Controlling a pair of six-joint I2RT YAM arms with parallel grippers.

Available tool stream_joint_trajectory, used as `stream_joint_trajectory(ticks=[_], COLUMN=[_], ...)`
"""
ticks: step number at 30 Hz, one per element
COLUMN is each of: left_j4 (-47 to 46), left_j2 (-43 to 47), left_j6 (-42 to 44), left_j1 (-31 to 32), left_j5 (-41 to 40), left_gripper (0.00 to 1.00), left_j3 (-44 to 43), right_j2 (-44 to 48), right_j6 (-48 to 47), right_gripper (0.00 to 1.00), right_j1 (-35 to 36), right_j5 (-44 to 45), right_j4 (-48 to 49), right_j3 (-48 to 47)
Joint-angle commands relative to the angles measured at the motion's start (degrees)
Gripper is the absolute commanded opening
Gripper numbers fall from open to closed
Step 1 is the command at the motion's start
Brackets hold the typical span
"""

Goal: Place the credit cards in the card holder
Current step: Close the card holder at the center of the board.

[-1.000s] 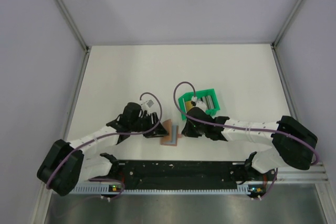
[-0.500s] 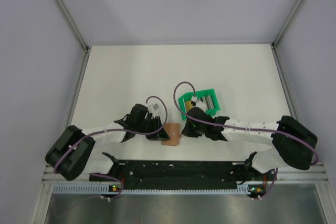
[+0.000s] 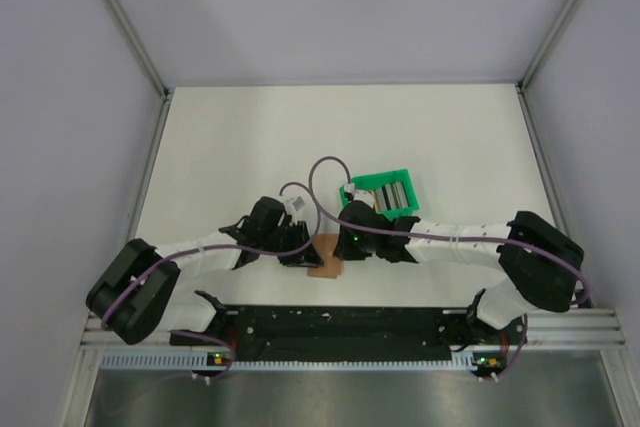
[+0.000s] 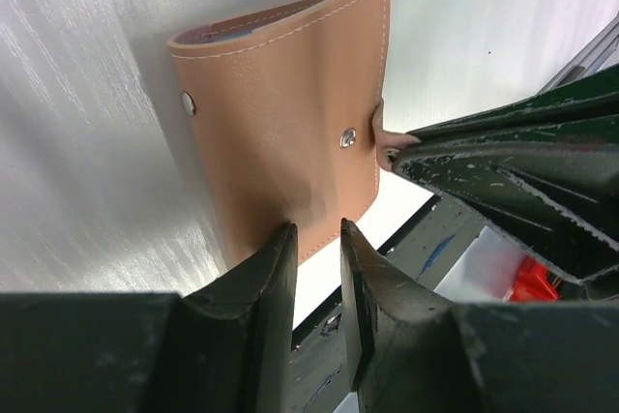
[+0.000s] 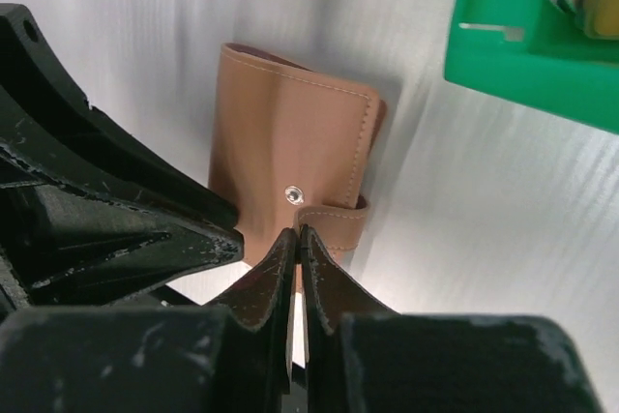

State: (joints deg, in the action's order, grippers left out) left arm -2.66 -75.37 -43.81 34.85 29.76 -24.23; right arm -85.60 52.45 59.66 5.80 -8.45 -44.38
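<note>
Right in front of my bases, my left gripper [image 4: 317,231] is part open at the near edge of the card holder [image 4: 280,113]. Its two fingers stand a narrow gap apart, with the folded tan leather between them. The holder is folded shut and rests on the white table [image 3: 230,147] between my two wrists. Its stitched border and two small metal snaps [image 4: 347,138] show on the outer face.

From the other side my right gripper [image 5: 298,235] meets it. Those fingers are pressed together on the tip of the holder's snap strap [image 5: 334,221], which curls round the edge of the fold and ends just beside one snap. The tips of both grippers are near one another, with only the holder's corner between them.

At the holder's far edge, in the left wrist view, a thin blue-grey line shows inside the fold. I cannot tell what it is.

Just beyond the holder, past my right wrist, stands the green plastic tray [image 5: 522,55]. The credit cards [image 3: 385,194] stand on edge in it, with grey-silver edges and a yellowish one showing. Beyond the tray the table runs on to the back wall.
</note>
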Motion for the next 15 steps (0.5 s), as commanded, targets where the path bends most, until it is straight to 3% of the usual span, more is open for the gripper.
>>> stream_joint_trajectory(ticks=[1, 2, 7, 15], left_j4=[0.8, 1.0, 5.7, 12.5], left_j2=[0.8, 1.1, 4.0, 12.2], left_j6=[1.3, 1.4, 2.1, 6.8], left_j1=[0.2, 0.2, 0.1, 0.2], left_j5=[-3.9, -4.0, -5.9, -17.4], left_gripper=[0.30, 0.31, 0.35, 0.47], left_j3=[-0.4, -0.4, -1.5, -4.2], right_j2=[-2.0, -2.0, 5.7, 19.8], right_j6=[-1.6, -1.8, -4.5, -8.5], right_gripper=[0.04, 0.07, 0.41, 0.44], right_j1=[1.1, 1.4, 1.7, 1.3], right_j5=[-1.1, 0.2, 3.3, 10.0], right_j4=[-1.4, -3.5, -5.5, -6.3], right_j3=[-5.6, -6.4, -5.5, -0.7])
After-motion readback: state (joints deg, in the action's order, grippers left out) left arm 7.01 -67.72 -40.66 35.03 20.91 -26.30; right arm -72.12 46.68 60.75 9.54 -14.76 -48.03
